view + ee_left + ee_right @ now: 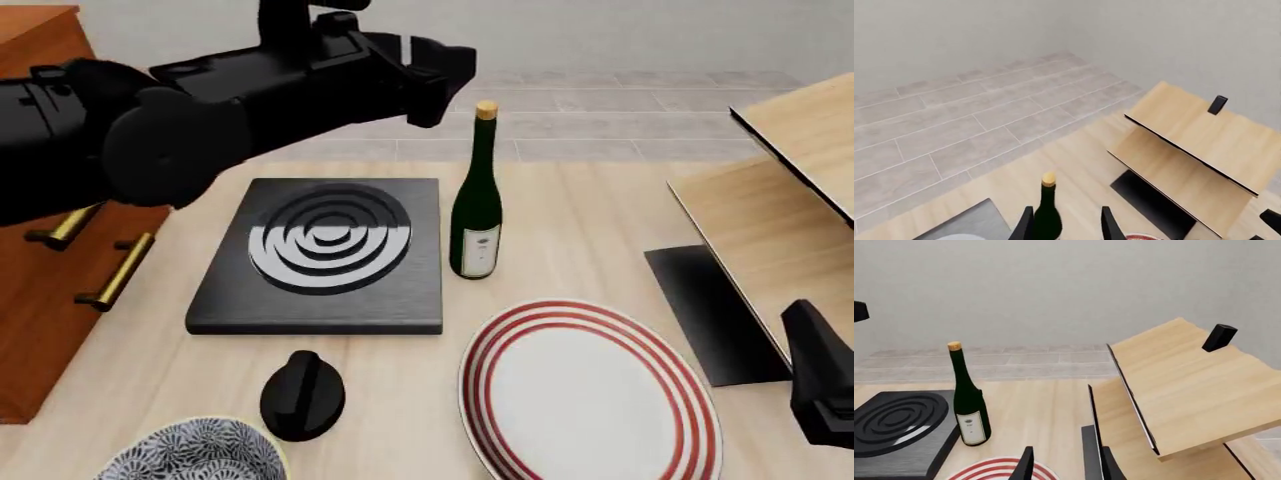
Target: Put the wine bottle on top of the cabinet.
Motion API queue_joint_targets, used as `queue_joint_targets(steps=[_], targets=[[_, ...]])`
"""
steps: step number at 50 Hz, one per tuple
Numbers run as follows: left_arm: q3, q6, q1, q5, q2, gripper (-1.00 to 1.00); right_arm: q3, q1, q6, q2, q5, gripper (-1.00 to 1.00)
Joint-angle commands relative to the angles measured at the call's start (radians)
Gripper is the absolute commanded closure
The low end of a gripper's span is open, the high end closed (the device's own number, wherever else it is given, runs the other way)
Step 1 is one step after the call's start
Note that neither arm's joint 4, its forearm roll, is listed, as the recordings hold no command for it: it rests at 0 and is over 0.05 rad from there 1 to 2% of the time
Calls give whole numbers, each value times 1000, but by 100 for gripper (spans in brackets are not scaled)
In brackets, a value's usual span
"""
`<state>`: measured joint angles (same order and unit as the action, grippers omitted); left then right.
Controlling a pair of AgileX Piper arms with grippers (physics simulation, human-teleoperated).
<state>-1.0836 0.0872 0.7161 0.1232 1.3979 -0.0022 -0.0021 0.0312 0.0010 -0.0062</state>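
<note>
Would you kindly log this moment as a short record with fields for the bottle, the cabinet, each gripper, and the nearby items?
wine bottle: upright on the table, beside the black ringed slab, not gripped
cabinet: at the table's left edge, nothing visible on the part of its top in view
left gripper: open, fingers up and to the left of the bottle's neck, not touching it
right gripper: open, holding nothing, near the pale wooden shelf
nearby: red-striped plate, black knob, patterned bowl

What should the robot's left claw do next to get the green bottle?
Probably ease the left claw down and across and close it on the wine bottle. The bottle stands upright beside the black ringed slab, its neck not yet between the open fingers, and nothing grips it yet.
</note>
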Motion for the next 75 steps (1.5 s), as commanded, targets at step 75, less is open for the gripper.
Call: queue_joint_targets(steps=[75], targets=[[-222, -45, -44, -67, 349, -100, -4, 5, -3, 0, 6, -100]])
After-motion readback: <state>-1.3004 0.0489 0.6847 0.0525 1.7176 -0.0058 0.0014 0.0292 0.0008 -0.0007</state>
